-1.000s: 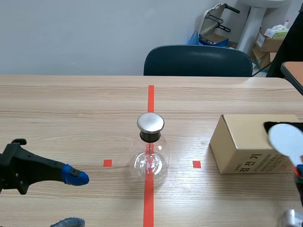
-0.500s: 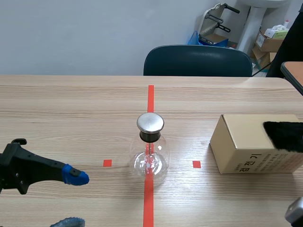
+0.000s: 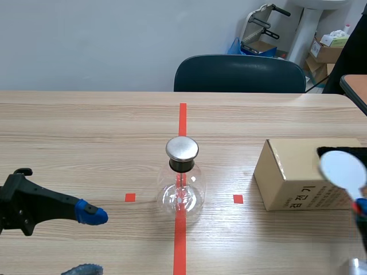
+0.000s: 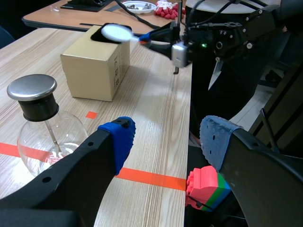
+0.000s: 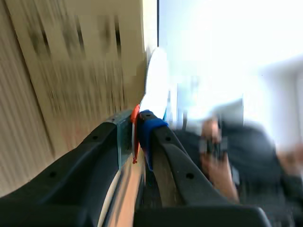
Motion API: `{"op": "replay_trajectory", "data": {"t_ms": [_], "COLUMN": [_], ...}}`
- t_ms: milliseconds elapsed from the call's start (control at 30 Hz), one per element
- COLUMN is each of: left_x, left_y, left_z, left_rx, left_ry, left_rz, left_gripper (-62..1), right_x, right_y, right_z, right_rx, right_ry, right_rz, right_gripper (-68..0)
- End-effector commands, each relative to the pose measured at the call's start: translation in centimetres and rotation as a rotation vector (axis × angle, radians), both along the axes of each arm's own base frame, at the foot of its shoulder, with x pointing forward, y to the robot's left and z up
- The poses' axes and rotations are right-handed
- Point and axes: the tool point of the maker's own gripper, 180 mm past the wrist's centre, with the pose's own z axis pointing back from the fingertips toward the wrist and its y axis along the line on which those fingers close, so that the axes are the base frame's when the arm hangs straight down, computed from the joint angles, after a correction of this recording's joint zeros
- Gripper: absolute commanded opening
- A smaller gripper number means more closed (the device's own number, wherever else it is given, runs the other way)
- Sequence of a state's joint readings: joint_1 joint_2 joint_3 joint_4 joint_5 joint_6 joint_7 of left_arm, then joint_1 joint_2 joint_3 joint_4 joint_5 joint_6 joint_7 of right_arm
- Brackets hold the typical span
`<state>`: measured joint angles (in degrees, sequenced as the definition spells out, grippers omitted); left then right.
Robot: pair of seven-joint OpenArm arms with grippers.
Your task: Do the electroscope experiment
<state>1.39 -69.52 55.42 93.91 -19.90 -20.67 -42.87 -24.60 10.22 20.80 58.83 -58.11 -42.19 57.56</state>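
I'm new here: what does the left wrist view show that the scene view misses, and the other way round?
Only the left wrist view shows the red, green and blue block stack beyond the table's edge and most of the right arm. Only the scene view shows more than a small piece of the dark chair behind the table. Both show the glass flask with its metal cap, the cardboard box, the white disc paddle in the right end effector, and the open left end effector.

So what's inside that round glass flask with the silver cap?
A thin rod hangs from the black stopper inside the round glass flask; its lower tip is too small to make out.
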Motion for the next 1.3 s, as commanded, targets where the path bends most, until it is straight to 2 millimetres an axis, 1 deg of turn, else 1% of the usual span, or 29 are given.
{"op": "replay_trajectory", "data": {"t_ms": [0,33,100,133,167,200,300,333,367,400,433,500,533,567,600,700,733,767,800,833,900,933,967,1000,1100,1133,1167,1200,1267], "left_x": [0.1,0.1,0.1,0.1,0.1,0.1,0.1,0.1,0.1,0.1,0.1,0.1,0.1,0.1,0.1,0.1,0.1,0.1,0.1,0.1,0.1,0.1,0.1,0.1,0.1,0.1,0.1,0.1,0.1], "left_y": [-0.3,-0.3,-0.3,-0.3,-0.3,-0.3,-0.3,-0.3,-0.3,-0.3,-0.3,-0.3,-0.3,-0.3,-0.3,-0.3,-0.3,-0.3,-0.3,-0.3,-0.3,-0.3,-0.3,-0.3,-0.3,-0.3,-0.3,-0.3,-0.3], "left_z": [0.7,0.7,0.7,0.7,0.7,0.7,0.7,0.7,0.7,0.7,0.7,0.7,0.7,0.7,0.7,0.7,0.7,0.7,0.7,0.7,0.7,0.7,0.7,0.7,0.7,0.7,0.7,0.7,0.7], "left_rx": [-0.027,-0.027,-0.027,-0.028,-0.027,-0.027,-0.027,-0.027,-0.028,-0.028,-0.027,-0.028,-0.028,-0.027,-0.028,-0.028,-0.028,-0.028,-0.028,-0.028,-0.028,-0.028,-0.028,-0.028,-0.028,-0.028,-0.028,-0.028,-0.028], "left_ry": [-0.008,-0.008,-0.007,-0.007,-0.007,-0.007,-0.007,-0.007,-0.007,-0.007,-0.007,-0.007,-0.007,-0.007,-0.007,-0.007,-0.007,-0.007,-0.007,-0.007,-0.007,-0.007,-0.007,-0.007,-0.007,-0.007,-0.007,-0.007,-0.007], "left_rz": [0.000,0.000,0.000,0.000,0.000,0.000,0.000,0.000,0.000,0.000,0.000,0.000,0.000,0.000,0.000,0.000,0.000,0.000,0.000,0.000,0.000,0.000,0.000,0.000,0.000,0.000,0.000,0.000,0.000], "left_gripper": [-27.7,-27.7,-27.7,-27.7,-27.7,-27.7,-27.7,-27.7,-27.7,-27.7,-27.7,-27.7,-27.7,-27.7,-27.7,-27.7,-27.7,-27.7,-27.7,-27.7,-27.7,-27.7,-27.7,-27.7,-27.7,-27.7,-27.7,-27.7,-27.7], "right_x": [0.6,0.9,1.1,1.1,1.0,0.9,0.4,0.2,0.1,0.2,0.4,0.5,0.5,0.4,0.2,-0.2,-0.3,-0.3,-0.2,0.0,0.3,0.2,0.1,0.1,-0.2,-0.3,-0.3,-0.2,0.1], "right_y": [-1.0,-2.0,-4.8,-5.5,-5.5,-4.8,-0.9,0.0,0.3,0.1,-0.9,-3.6,-4.6,-4.8,-4.4,-0.9,-0.1,0.2,-0.3,-1.3,-4.4,-5.3,-5.4,-4.9,-0.9,-0.1,0.0,-0.8,-4.0], "right_z": [0.5,0.6,0.5,0.4,0.4,0.3,0.3,0.5,0.6,0.6,0.5,0.3,0.2,0.1,0.0,0.1,0.3,0.3,0.4,0.4,0.2,0.0,0.0,-0.1,0.0,0.1,0.1,0.2,0.1], "right_rx": [0.005,0.004,-0.009,-0.020,-0.023,-0.024,-0.011,-0.003,0.005,0.011,0.017,0.009,0.003,-0.003,-0.007,0.003,0.011,0.015,0.020,0.024,0.013,0.006,0.000,-0.003,0.013,0.020,0.026,0.033,0.027], "right_ry": [-0.026,-0.034,-0.034,-0.030,-0.028,-0.024,-0.023,-0.027,-0.031,-0.033,-0.037,-0.032,-0.028,-0.024,-0.017,-0.018,-0.023,-0.027,-0.030,-0.033,-0.029,-0.022,-0.018,-0.013,-0.013,-0.017,-0.021,-0.027,-0.027], "right_rz": [-0.068,-0.137,-0.298,-0.338,-0.337,-0.292,-0.063,-0.010,0.007,-0.017,-0.088,-0.261,-0.313,-0.320,-0.295,-0.083,-0.038,-0.029,-0.059,-0.130,-0.309,-0.358,-0.363,-0.327,-0.104,-0.060,-0.057,-0.109,-0.300], "right_gripper": [-66.5,-66.5,-66.5,-66.5,-66.5,-66.5,-66.5,-66.5,-66.5,-66.5,-66.5,-66.5,-66.5,-66.5,-66.5,-66.5,-66.5,-66.5,-66.5,-66.5,-66.5,-66.5,-66.5,-66.5,-66.5,-66.5,-66.5,-66.5,-66.5]}}
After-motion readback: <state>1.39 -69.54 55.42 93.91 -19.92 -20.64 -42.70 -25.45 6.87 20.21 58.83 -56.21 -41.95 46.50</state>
